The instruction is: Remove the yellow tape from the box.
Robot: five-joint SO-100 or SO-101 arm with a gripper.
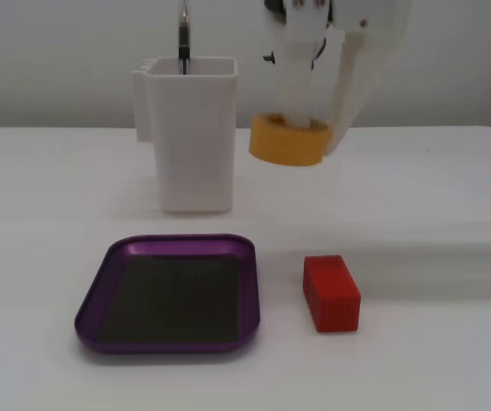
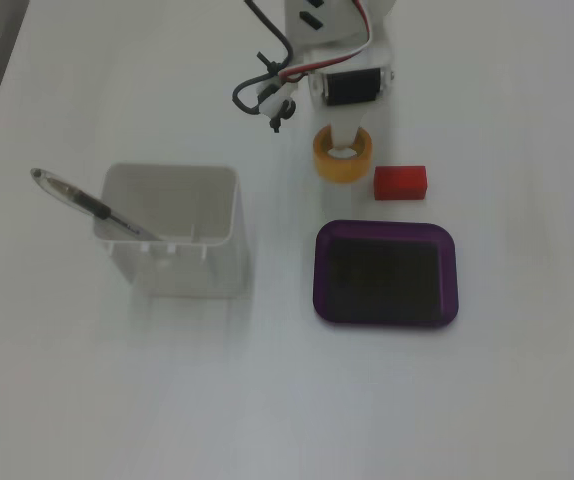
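Your arm's hand point(image 1: 312, 128) gripped the yellow tape point(image 1: 287, 141) with one finger through its hollow centre and the other against its outer wall, carrying the roll clear above the white surface point(image 1: 434, 205). The purple box point(image 1: 239, 328) sat empty in front, its dark bottom bare in both fixed views. From above, the tape point(image 2: 342, 156) hung near the red block point(image 2: 400, 182) and beyond the box point(image 2: 386, 312), with the white container point(image 2: 173, 235) and its pen point(image 2: 85, 202) well apart to the left. Removal looked all but finished; only the set-down appeared to remain. You would have done well to lower the roll flat onto bare surface, away from the block, and open the fingers only once it rested.
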